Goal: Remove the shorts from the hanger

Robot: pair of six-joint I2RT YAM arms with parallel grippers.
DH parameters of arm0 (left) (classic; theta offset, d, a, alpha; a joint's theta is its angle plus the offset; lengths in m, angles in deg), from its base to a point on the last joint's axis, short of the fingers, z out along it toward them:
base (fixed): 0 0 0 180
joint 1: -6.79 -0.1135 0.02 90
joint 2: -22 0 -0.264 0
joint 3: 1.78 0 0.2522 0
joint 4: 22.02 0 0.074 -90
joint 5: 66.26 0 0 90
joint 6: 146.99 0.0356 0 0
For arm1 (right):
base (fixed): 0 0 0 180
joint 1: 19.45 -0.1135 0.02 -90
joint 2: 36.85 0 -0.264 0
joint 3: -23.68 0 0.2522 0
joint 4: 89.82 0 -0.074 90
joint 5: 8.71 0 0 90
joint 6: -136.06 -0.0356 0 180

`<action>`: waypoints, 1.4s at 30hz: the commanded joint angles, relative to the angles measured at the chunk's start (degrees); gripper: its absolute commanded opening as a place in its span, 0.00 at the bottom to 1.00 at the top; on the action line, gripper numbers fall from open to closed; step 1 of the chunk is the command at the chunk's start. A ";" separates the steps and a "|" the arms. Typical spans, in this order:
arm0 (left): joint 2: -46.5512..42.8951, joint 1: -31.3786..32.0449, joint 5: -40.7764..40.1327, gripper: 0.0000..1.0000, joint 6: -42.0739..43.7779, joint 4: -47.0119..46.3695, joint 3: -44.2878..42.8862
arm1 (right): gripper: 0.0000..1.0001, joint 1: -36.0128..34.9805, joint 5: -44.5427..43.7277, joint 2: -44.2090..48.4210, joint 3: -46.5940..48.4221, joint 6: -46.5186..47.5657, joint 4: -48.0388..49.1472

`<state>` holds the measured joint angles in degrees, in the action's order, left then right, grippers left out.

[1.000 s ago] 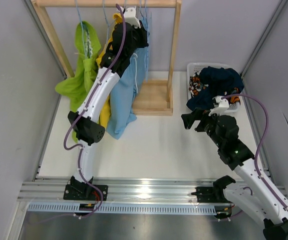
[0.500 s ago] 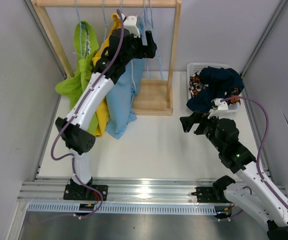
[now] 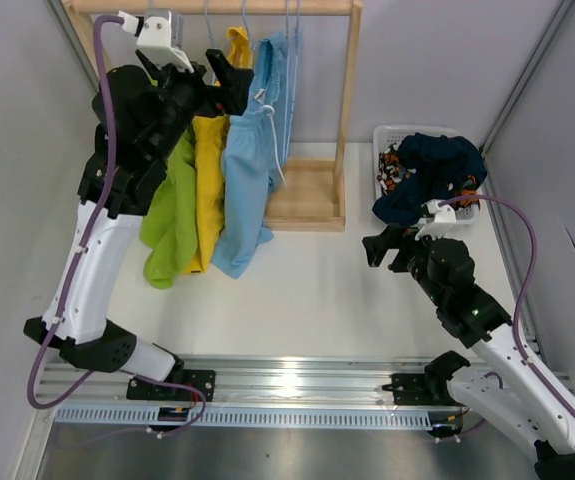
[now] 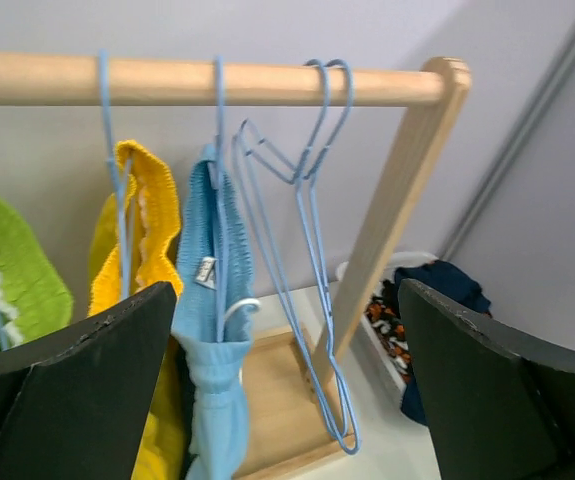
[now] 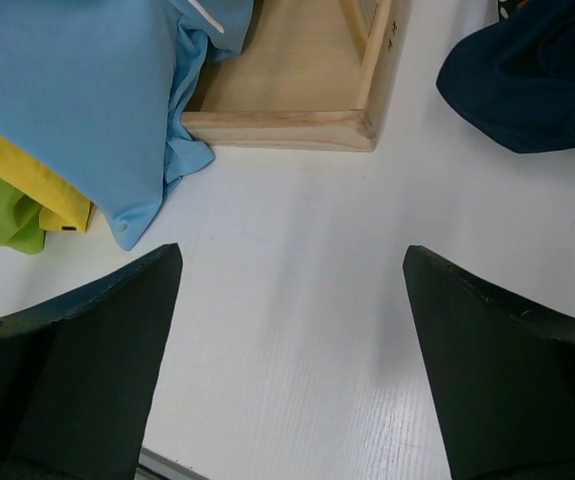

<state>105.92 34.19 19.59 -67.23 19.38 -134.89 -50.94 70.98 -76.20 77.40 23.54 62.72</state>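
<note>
Shorts hang far left on thin blue wire hangers (image 4: 218,130): lime green fabric pair (image 3: 172,215), yellow pair (image 3: 207,180), light blue pair (image 3: 247,170); a navy pair (image 3: 437,165) lies in the white plastic basket (image 3: 392,130) far right. Both my left end effector (image 3: 210,82), beside them, and right end effector (image 3: 379,245) are released.

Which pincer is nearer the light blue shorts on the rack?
Left. The left pincer is up by the rail, open, beside the waistband of the light blue shorts. The right pincer sits low over the table, well off to their right.

3 shorts (image 4: 212,300) & 2 bare hangers (image 4: 305,200)
</note>
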 commanded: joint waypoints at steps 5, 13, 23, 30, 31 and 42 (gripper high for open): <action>5.02 -2.44 -2.10 0.99 3.30 0.93 0.62 | 1.00 -0.42 -2.00 0.50 0.47 -0.86 -0.54; 12.92 -2.79 -4.90 0.99 4.26 0.14 -3.43 | 0.99 -0.51 -3.32 1.82 0.29 0.37 -2.13; 19.43 -3.05 -6.93 0.60 4.70 -0.04 -8.00 | 0.99 -0.51 -3.76 2.79 -0.59 1.43 -2.22; 24.18 -3.14 -5.44 0.00 4.44 5.04 -19.92 | 0.99 -0.42 -3.67 2.53 -0.94 1.34 -1.95; 24.27 -3.14 -5.18 0.00 4.44 6.45 -20.48 | 0.99 -0.51 -3.67 2.53 -0.85 1.34 -1.78; 11.19 -3.14 -3.42 0.00 5.49 8.04 -22.59 | 1.00 -0.59 -2.53 3.41 0.81 1.17 -0.81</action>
<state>126.00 31.52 15.27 -62.73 31.36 -152.24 -51.11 68.67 -73.82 76.24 24.11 59.95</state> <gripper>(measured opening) 0.022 0.993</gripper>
